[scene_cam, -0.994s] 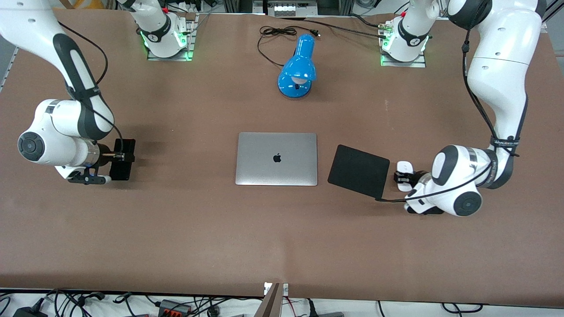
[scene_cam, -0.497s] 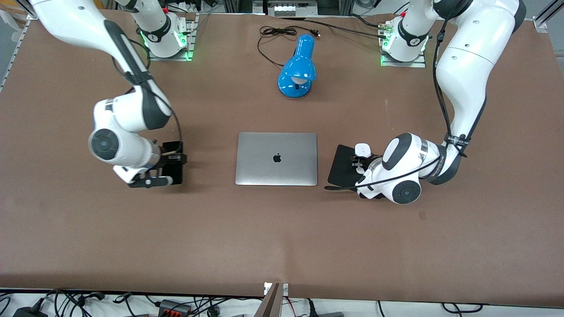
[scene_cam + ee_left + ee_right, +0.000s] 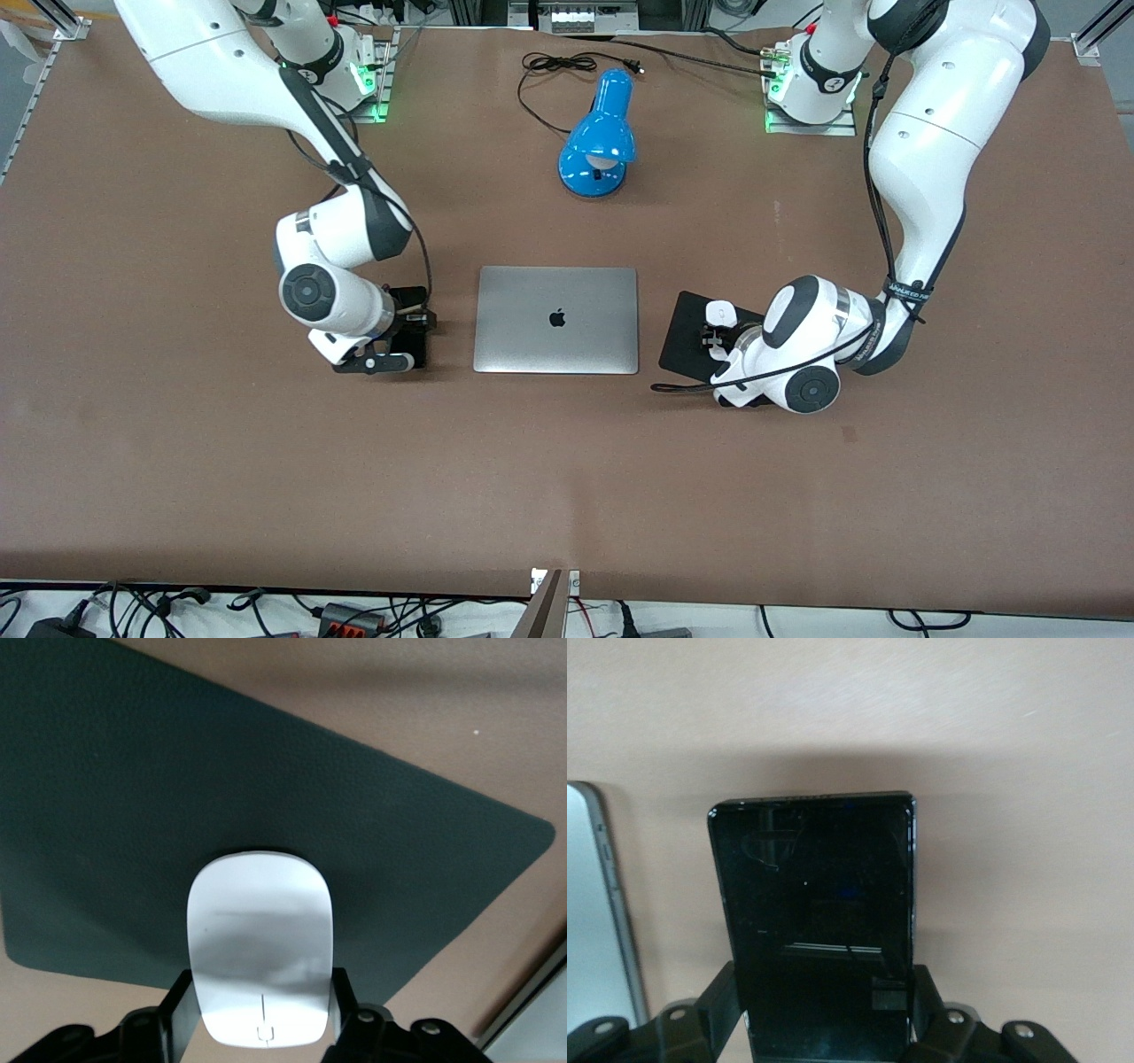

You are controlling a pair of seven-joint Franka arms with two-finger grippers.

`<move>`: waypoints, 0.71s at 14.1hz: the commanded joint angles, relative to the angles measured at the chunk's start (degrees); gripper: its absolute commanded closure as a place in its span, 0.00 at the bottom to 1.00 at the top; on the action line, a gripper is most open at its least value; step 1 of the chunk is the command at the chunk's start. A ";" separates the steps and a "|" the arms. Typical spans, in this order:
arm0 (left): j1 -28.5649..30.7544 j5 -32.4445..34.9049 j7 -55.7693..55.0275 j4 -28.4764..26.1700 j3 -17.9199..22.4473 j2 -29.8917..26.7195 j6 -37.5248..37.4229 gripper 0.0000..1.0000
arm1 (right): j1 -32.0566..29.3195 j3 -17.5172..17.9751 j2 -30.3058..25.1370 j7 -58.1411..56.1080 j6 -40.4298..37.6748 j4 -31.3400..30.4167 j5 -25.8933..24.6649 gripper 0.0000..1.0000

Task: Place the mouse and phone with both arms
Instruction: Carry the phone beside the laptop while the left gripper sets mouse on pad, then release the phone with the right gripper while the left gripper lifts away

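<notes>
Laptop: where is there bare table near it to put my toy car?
The brown table is bare nearer the camera than the laptop, and between it and the blue lamp. Beside it is crowded: phone, mouse pad, both grippers.

Closed silver laptop (image 3: 556, 320) mid-table — black mouse pad (image 3: 687, 334) beside it, blue lamp (image 3: 600, 139) farther back.

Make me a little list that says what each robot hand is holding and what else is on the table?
left gripper: jaws shut on the mouse, over the mouse pad
right gripper: jaws shut on the phone, over the table beside the laptop
laptop: closed, silver, mid-table
lamp: blue, farther from the front camera than the laptop
</notes>
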 commanded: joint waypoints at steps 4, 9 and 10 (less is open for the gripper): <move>1.02 1.64 -0.03 3.29 -0.08 -2.52 -6.68 0.00 | 3.44 -0.27 0.90 4.55 2.48 -0.04 0.74 0.75; 5.77 3.47 0.58 12.71 -0.61 -8.03 -20.43 0.00 | 4.23 -0.36 2.13 5.53 4.86 -0.13 0.65 0.75; 5.95 3.83 1.28 12.10 -0.61 -11.20 -20.43 0.00 | 4.32 -0.36 2.13 5.53 4.77 -0.13 0.65 0.75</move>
